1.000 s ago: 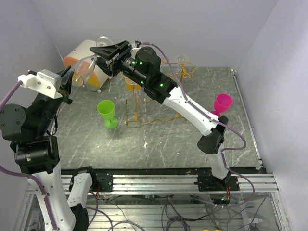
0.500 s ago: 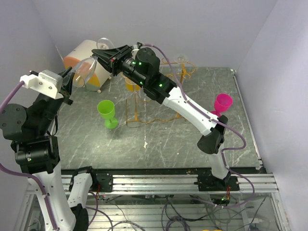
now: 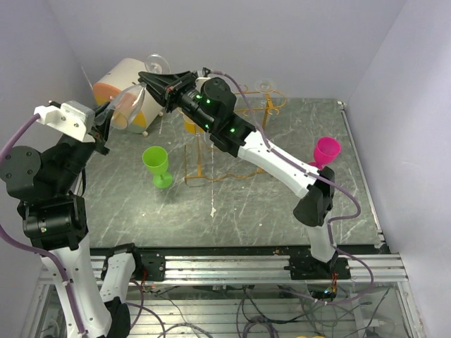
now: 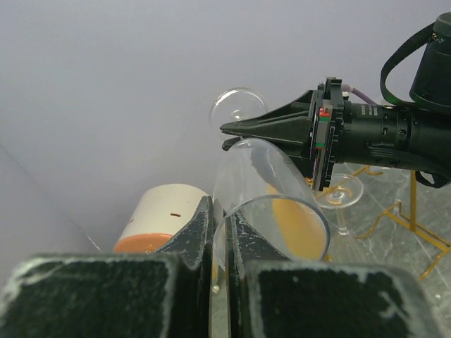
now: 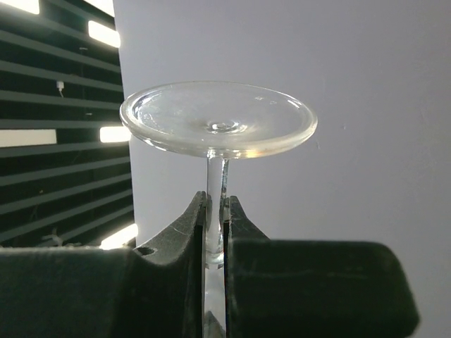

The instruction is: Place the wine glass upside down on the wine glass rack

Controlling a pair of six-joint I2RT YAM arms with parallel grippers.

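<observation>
Aloft, left of the wine glass rack point(image 3: 199, 158), the wine glass point(image 3: 125, 104) is pinched at its rim by the left pincer point(image 4: 220, 211) and at its stem by the right pincer point(image 5: 215, 208). It is judged fragile and slippery; the stem is advised.

The black and white left arm point(image 3: 49, 179) and right arm point(image 3: 275, 158) had purple cables point(image 3: 352, 198). Green lights point(image 3: 209, 101) dotted the right one.

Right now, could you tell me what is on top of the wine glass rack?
A clear glass sits foot-up at the wine glass rack's far end; the right arm hides its middle.
</observation>
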